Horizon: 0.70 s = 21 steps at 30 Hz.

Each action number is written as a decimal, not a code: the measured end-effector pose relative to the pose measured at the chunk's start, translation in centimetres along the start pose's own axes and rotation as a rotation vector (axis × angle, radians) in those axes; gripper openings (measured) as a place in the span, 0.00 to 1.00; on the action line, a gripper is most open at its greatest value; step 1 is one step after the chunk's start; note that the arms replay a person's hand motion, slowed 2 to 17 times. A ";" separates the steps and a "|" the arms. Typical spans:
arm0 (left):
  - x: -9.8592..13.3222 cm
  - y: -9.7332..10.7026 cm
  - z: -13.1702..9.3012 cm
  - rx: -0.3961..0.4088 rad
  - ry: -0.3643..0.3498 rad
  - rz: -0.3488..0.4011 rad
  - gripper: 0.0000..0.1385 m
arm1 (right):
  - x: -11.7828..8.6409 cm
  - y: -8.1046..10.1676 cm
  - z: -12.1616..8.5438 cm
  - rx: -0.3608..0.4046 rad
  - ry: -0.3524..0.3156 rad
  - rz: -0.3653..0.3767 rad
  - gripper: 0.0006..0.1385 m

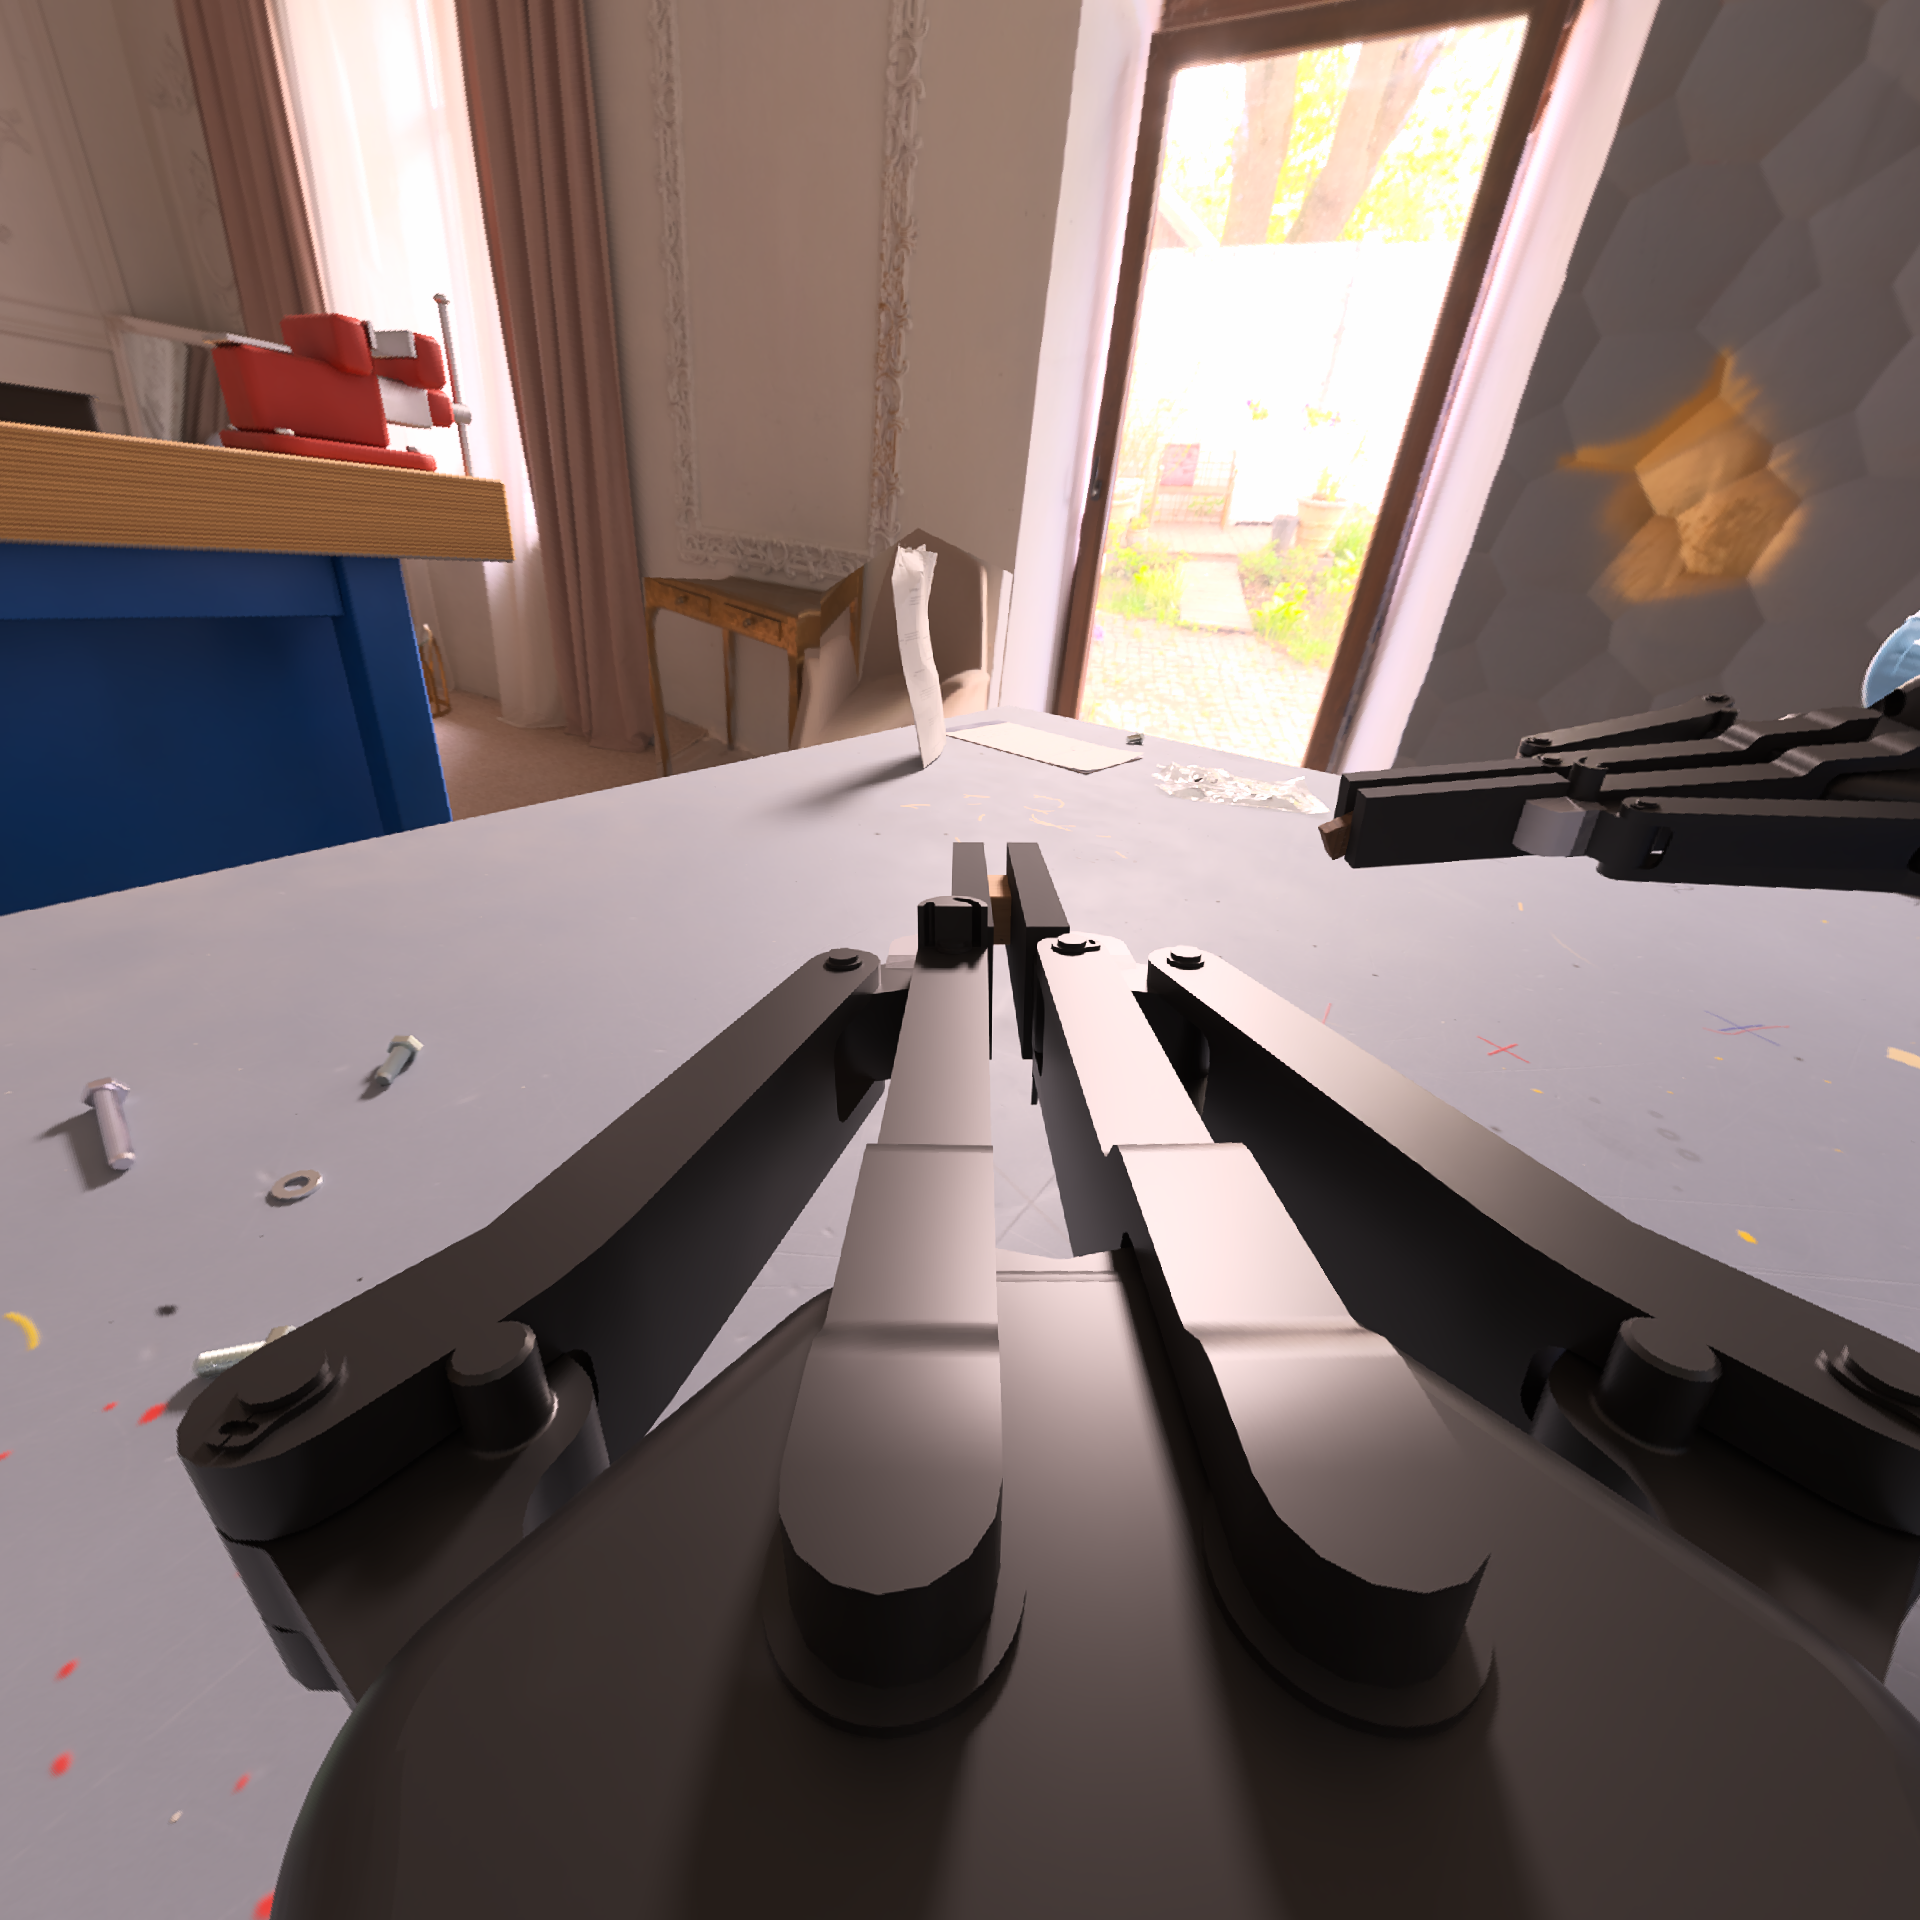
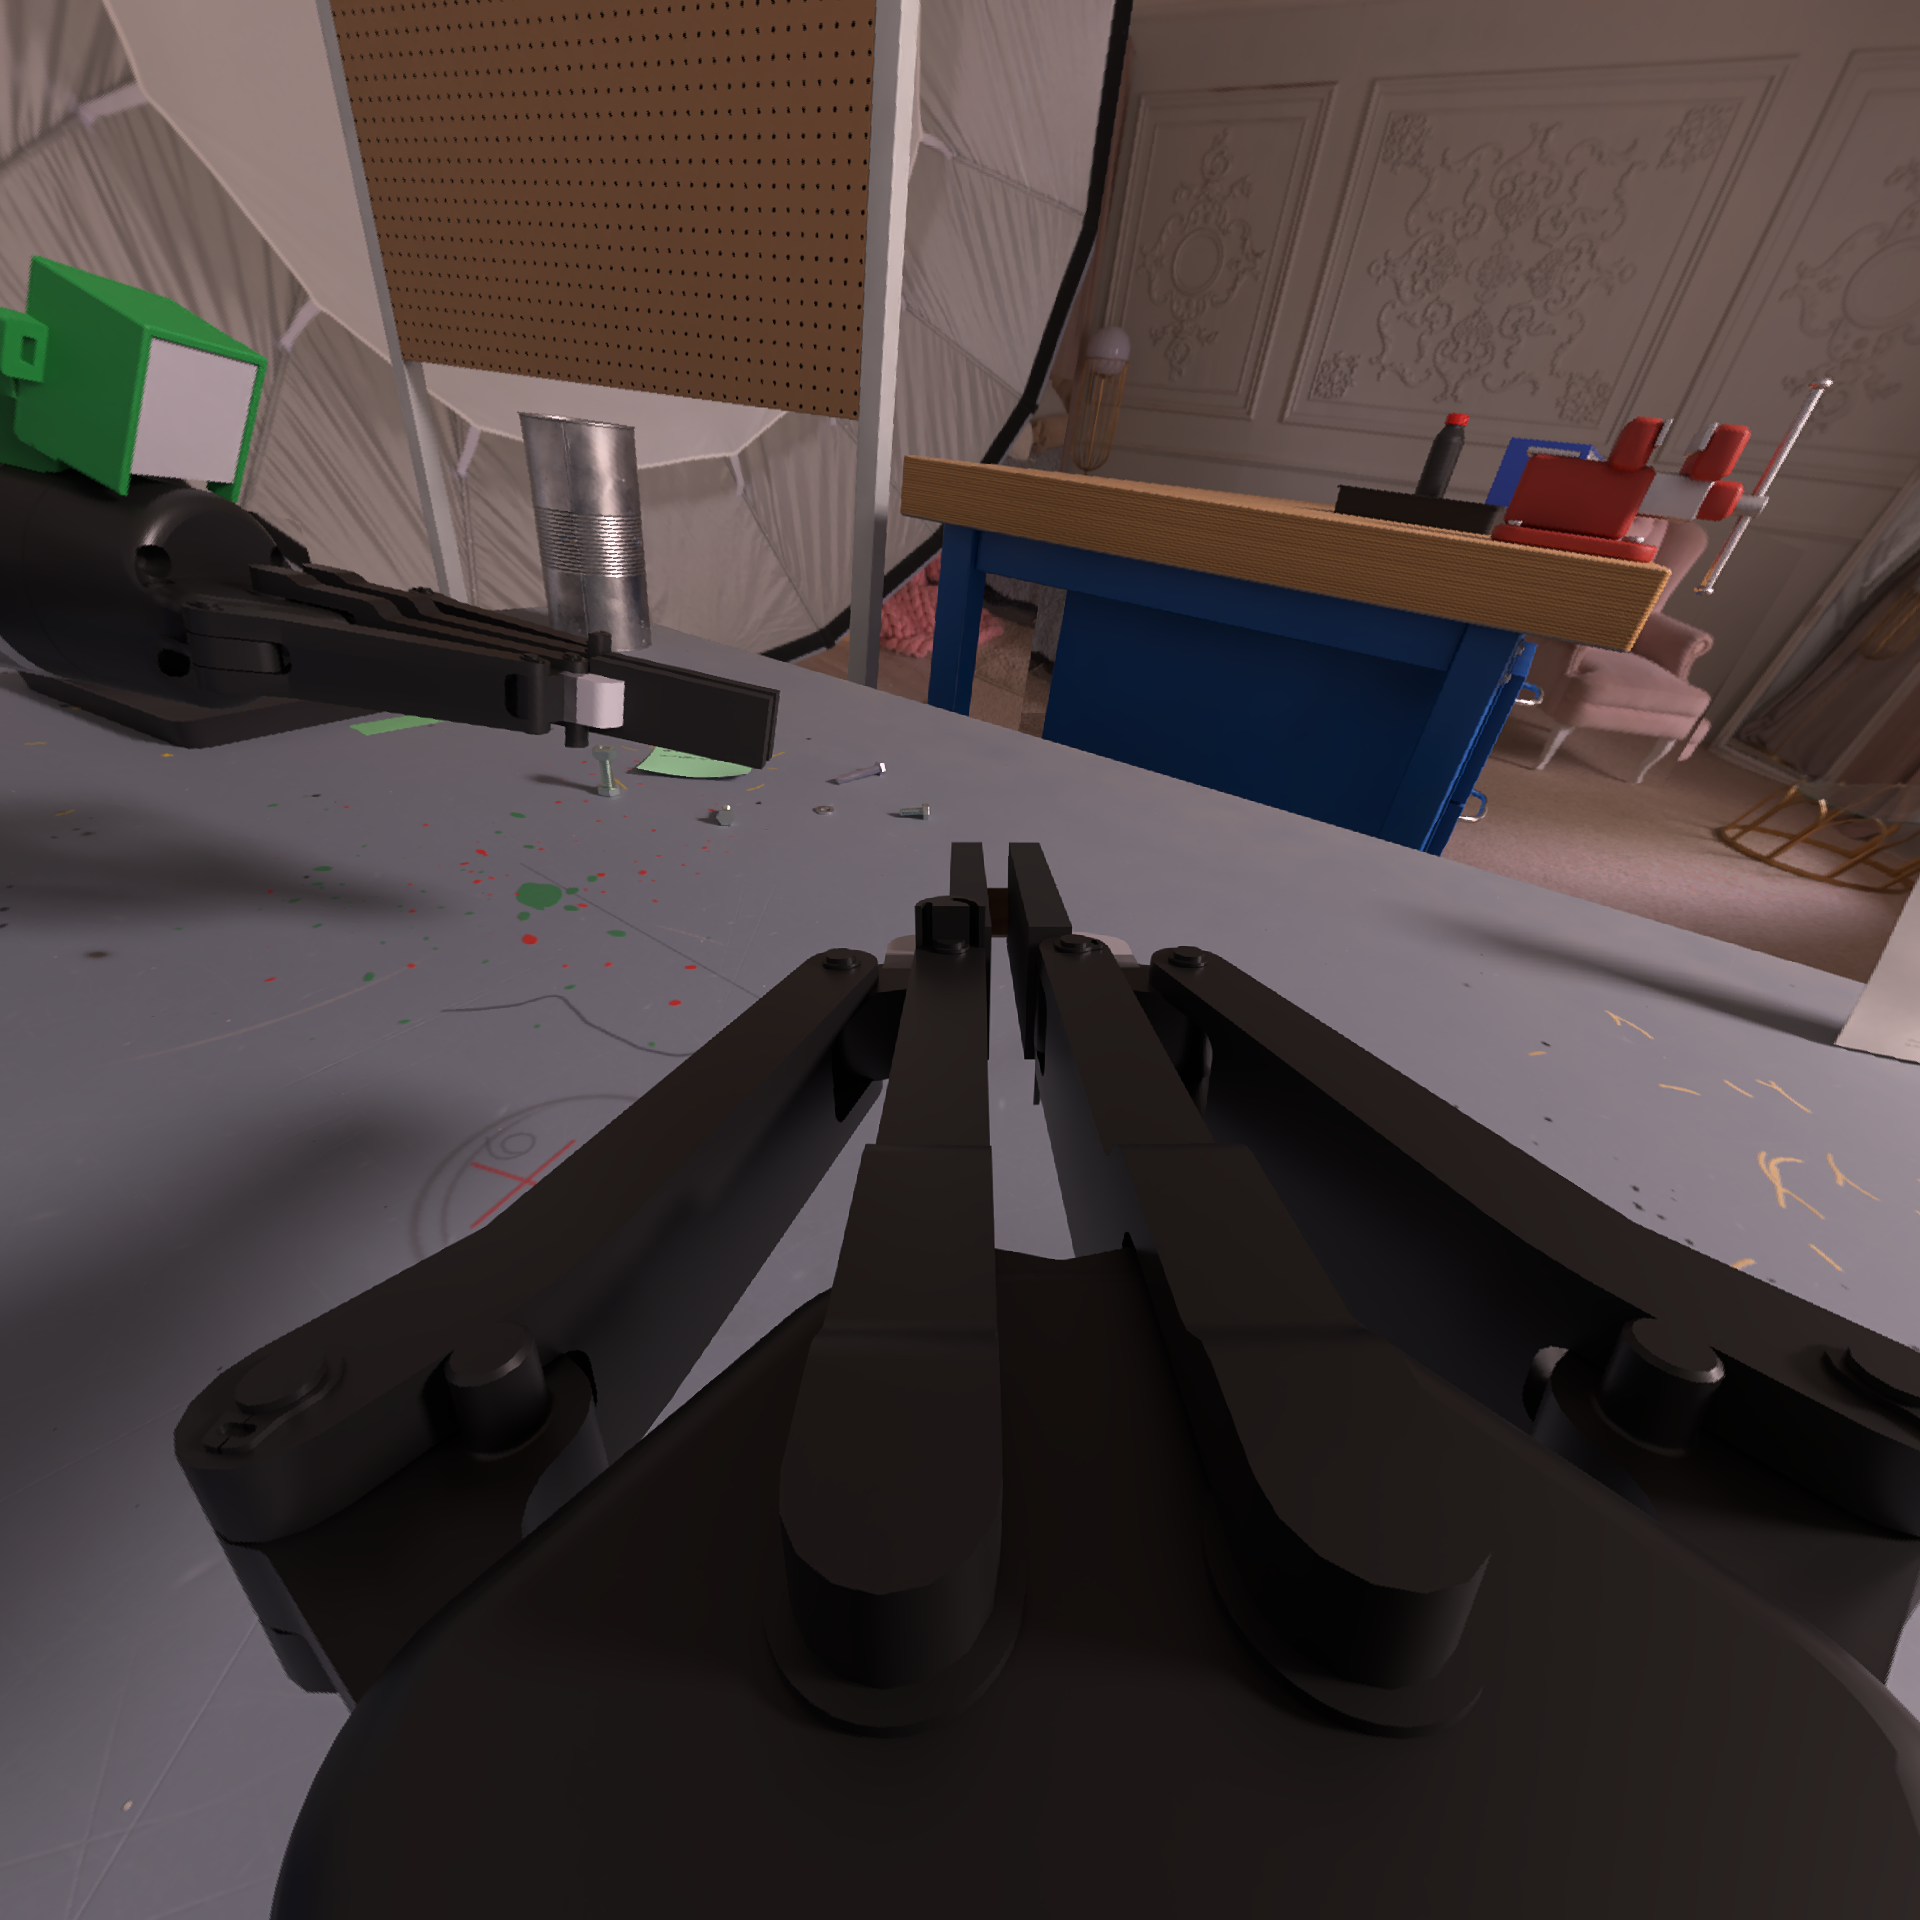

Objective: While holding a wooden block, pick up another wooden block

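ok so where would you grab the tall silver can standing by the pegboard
I'd take the tall silver metal can across its ribbed middle band, coming in level from the grey table side, one finger on each side of the round wall. It stands upright and taller than wide, so a side grasp probably beats a top one.

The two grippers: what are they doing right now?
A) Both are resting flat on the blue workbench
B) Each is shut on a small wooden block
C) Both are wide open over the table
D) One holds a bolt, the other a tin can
B: the left gripper pinches a tan wooden block, and the right gripper pinches a darker wooden block, its brown end also poking out in the left wrist view.
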<state>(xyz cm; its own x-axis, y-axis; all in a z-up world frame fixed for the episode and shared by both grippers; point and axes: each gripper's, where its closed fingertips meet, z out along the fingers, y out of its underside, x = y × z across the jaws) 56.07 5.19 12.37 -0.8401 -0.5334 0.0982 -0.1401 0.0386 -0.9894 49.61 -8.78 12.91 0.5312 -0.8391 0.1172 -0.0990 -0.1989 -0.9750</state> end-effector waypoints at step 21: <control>1.7 0.6 0.7 -0.046 0.103 0.009 0.04 | 0.0 -0.4 -1.0 0.021 -0.069 0.021 0.04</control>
<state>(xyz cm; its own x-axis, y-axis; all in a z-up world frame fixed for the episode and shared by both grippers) 54.95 3.75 11.90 -0.8903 -0.4436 0.1025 -0.1547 0.0830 -0.9845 48.76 -9.21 13.46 0.5859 -0.8060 0.0838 -0.0935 -0.1699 -0.9810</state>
